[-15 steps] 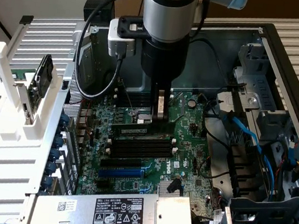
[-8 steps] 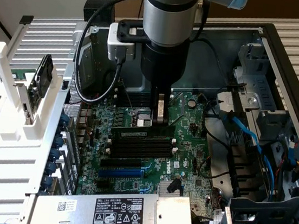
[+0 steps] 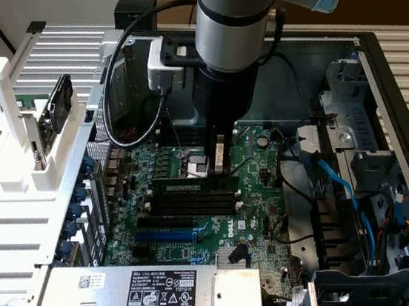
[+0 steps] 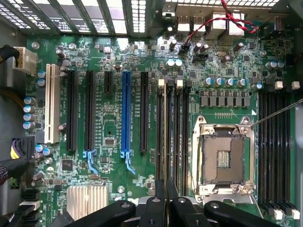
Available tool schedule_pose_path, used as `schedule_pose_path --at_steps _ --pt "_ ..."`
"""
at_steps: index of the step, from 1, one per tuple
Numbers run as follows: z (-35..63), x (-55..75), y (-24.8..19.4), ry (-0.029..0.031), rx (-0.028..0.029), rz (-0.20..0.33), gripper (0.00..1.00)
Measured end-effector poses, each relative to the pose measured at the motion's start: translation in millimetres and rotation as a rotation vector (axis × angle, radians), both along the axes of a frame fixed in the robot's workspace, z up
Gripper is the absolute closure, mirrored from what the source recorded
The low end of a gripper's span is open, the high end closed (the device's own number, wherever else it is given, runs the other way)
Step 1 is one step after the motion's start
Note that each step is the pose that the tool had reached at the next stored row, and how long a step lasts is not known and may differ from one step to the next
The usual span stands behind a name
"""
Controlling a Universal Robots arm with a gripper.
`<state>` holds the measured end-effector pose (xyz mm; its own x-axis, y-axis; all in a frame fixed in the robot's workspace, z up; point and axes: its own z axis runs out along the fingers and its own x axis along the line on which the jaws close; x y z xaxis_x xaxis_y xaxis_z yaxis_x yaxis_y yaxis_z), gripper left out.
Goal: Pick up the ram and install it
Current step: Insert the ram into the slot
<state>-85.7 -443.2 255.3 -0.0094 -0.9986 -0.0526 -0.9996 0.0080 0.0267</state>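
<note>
Gripper holding the ram just above the 4-slot memory bank.

Jaws pinched narrow on the ram's top edge; in the wrist view the fingers sit nearly together, with the thin edge running out from between them. The ram stands upright and lengthwise along the bank, pale label facing the camera in the exterior view, over the bank's side away from the open CPU socket. Can't tell which of the 4 slots it's over. White end clips show at the bank's far end. The blue expansion slot is on the bank's other side from the socket, well apart from the fingers.
</note>
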Motion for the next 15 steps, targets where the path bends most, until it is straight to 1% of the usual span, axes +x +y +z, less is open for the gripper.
schedule_pose_path --at_steps 7,15 --pt "-7.3 0.0 0.0 0.0 0.0001 0.0 0.88" --pt "-10.5 -0.4 0.0 0.0 0.0001 0.0 0.88"
